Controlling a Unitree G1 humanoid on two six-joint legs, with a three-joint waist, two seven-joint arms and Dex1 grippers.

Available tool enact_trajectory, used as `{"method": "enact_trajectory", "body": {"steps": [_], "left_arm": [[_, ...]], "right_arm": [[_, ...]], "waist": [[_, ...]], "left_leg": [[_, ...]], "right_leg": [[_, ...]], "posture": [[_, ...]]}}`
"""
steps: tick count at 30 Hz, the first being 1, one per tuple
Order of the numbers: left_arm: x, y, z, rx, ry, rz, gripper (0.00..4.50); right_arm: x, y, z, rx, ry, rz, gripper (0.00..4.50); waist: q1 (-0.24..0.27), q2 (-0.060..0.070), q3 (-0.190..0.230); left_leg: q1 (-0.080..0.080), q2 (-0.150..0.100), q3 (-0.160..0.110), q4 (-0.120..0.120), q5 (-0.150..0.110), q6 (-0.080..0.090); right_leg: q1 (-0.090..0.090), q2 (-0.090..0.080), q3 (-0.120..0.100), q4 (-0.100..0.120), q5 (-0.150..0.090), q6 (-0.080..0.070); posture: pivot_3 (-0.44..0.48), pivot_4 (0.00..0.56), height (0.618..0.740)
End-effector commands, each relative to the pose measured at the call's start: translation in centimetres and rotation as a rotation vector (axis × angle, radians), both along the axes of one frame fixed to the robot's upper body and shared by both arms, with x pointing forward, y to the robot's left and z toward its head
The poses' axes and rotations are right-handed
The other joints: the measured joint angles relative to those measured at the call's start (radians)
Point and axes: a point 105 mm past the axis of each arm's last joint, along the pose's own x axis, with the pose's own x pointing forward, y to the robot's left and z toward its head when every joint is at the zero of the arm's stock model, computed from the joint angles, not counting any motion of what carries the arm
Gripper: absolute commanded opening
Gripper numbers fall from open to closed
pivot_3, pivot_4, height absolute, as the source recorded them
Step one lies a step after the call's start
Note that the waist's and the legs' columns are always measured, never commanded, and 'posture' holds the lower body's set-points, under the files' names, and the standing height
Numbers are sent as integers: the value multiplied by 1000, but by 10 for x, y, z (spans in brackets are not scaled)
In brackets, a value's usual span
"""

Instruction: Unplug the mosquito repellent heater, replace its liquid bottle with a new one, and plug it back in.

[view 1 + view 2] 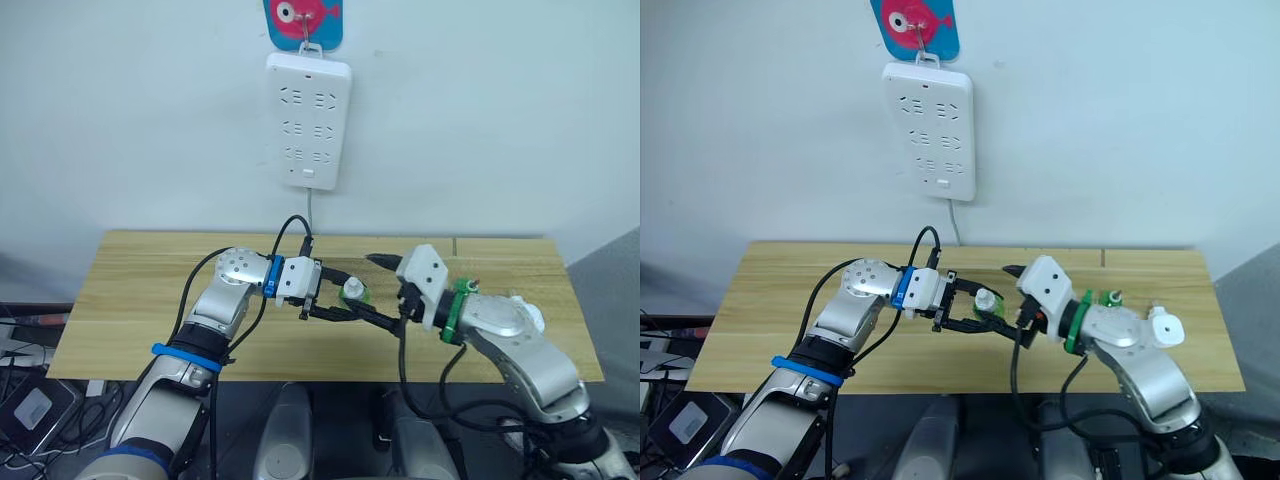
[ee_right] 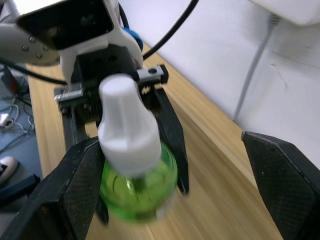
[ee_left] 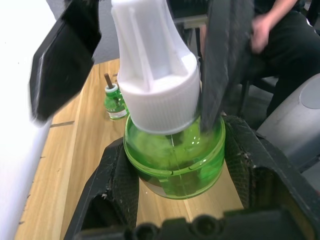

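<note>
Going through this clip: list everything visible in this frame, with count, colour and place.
table: one, light wood, against the wall
power strip: one, white, hanging on the wall, nothing plugged in
fish hook: one, blue and pink, above the strip
cable: one, white, running down from the strip
capped bottle: one, green with white cap, held above the table
open bottle: one, green with bare wick, standing on the table
mosquito repellent heater: one, white, beside the right arm, partly hidden
person: one, dark clothes, beyond the table
left gripper: black fingers clamped on the capped bottle's body
right gripper: black fingers open around the cap
</note>
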Motion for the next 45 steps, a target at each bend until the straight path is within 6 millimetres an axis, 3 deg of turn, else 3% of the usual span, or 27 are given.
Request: {"method": "enact_trajectory", "body": {"steps": [1, 5, 10, 17, 20, 27, 37, 42, 45], "left_arm": [[-2, 1, 5, -25, -31, -8, 2237], [-3, 0, 5, -29, -30, -9, 2237], [-2, 1, 3, -22, -29, -12, 2237], [-1, -5, 8, -35, -39, -22, 2237], [-2, -5, 7, -36, -40, -24, 2237], [-2, -3, 6, -29, -38, -20, 2237], [-1, -2, 2, -25, -29, -17, 2237], [0, -2, 3, -23, -32, -17, 2237], [1, -4, 3, -23, -33, -20, 2237]], "right_arm": [[-8, -18, 17, 26, -34, -24, 4433], [-20, -24, 20, 28, -12, 0, 4433], [-32, -12, 20, 50, 14, 85, 4433], [-5, 23, 21, 96, -34, 53, 4433], [5, 28, 20, 97, -52, 15, 4433], [9, 7, 18, 73, -65, -40, 4433], [-18, -31, 21, -5, -6, 12, 4433], [-34, -27, 21, 24, 67, 102, 4433], [-28, -21, 29, 101, 82, 98, 3882]], "waist": [[0, 0, 0], [0, 0, 0], [-2, 0, -1], [-5, 0, -4], [-5, 0, -5], [0, 0, -5], [-1, -1, -5], [-7, -1, -5], [-17, -1, -6]], "left_leg": [[0, 0, 0, 0, 0, 0], [0, 0, 0, 1, 0, 0], [0, 0, 0, 0, 0, 0], [0, 0, 0, 1, 0, 0], [0, 0, 0, 1, 0, 0], [0, 0, 0, 1, 0, 0], [0, 0, 0, 1, 0, 0], [1, 0, 0, 1, 0, 0], [1, 0, 0, 1, 0, 0]], "right_leg": [[0, 0, 0, 0, 0, 0], [0, 0, 1, 0, 0, 0], [0, 0, 0, 0, 1, -1], [0, 0, 0, 1, 1, -1], [0, 0, 0, 1, 1, -1], [0, 0, 0, 0, 1, -1], [1, 0, 0, 1, 1, -1], [1, 0, 0, 1, 1, -1], [1, 0, 0, 1, 1, -1]], "posture": [[273, 257, 740], [267, 250, 740], [264, 244, 740], [269, 237, 740], [269, 236, 740], [267, 240, 740], [248, 251, 740], [244, 253, 740], [245, 253, 740]]}}
